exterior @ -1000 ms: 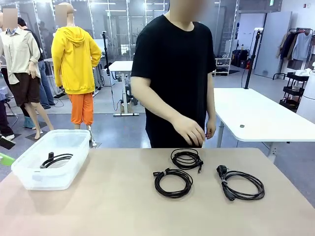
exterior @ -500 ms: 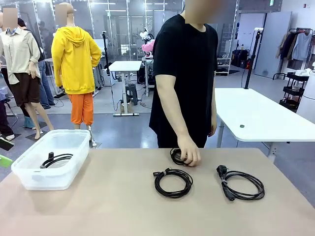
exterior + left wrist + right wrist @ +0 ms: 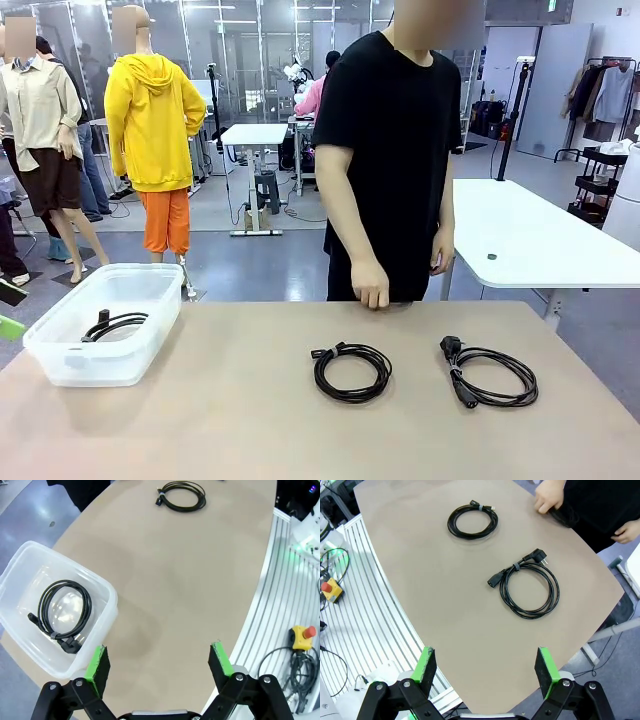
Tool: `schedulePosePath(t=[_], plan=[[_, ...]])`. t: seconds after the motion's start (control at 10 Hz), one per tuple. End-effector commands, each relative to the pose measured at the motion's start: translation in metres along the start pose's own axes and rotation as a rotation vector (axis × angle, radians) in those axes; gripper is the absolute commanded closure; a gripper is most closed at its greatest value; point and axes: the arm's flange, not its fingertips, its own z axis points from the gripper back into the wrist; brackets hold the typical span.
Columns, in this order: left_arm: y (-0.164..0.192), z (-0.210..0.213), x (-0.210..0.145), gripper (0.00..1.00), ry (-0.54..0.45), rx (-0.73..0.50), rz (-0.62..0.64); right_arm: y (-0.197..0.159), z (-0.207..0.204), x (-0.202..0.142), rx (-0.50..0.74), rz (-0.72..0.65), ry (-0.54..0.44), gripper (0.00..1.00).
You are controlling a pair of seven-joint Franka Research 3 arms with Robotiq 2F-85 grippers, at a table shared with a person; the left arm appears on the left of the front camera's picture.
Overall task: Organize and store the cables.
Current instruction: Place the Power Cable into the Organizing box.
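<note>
At the left edge of the table [image 3: 165, 580], the left gripper [image 3: 159, 660] hangs with jaws spread wide and nothing between them, close to a clear bin [image 3: 113, 600]. The right gripper [image 3: 485, 664] is equally wide apart and empty. Three cables can be counted: the binned coil [image 3: 88, 607], the thinner coil [image 3: 449, 524] and the thicker coil [image 3: 503, 587], these two apart on the tabletop. Under the person's hand [image 3: 549, 500], something dark merges with the black shirt and cannot be made out.

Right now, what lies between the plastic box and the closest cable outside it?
Nothing: between the plastic box and that cable the table is bare, in front and left wrist views.
</note>
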Motion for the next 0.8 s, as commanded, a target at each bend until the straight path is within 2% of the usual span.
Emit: schedulePosePath(t=[0.0,0.1,0.2,0.4,0.5,0.6,0.7], plan=[[0.002,-0.001,0.001,0.0,-0.009,-0.006,-0.016,0.0,-0.025,0.026,-0.023,-0.052,0.07,0.0],[0.002,-0.001,0.001,0.0,-0.009,-0.006,-0.016,-0.005,-0.049,0.049,-0.003,-0.097,0.122,0.0],[0.002,-0.001,0.001,0.0,-0.009,-0.006,-0.016,-0.009,-0.074,0.068,-0.034,-0.149,0.189,0.0],[0.002,-0.001,0.001,0.0,-0.009,-0.006,-0.016,-0.019,-0.117,0.098,-0.016,-0.237,0.223,0.0],[0.002,-0.001,0.001,0.0,-0.009,-0.006,-0.016,-0.032,-0.149,0.111,-0.07,-0.301,0.287,0.0],[0.002,-0.001,0.001,0.0,-0.009,-0.006,-0.016,-0.034,-0.166,0.119,-0.079,-0.336,0.306,0.0],[0.002,-0.001,0.001,0.0,-0.009,-0.006,-0.016,-0.038,-0.189,0.124,-0.164,-0.383,0.348,0.0]])
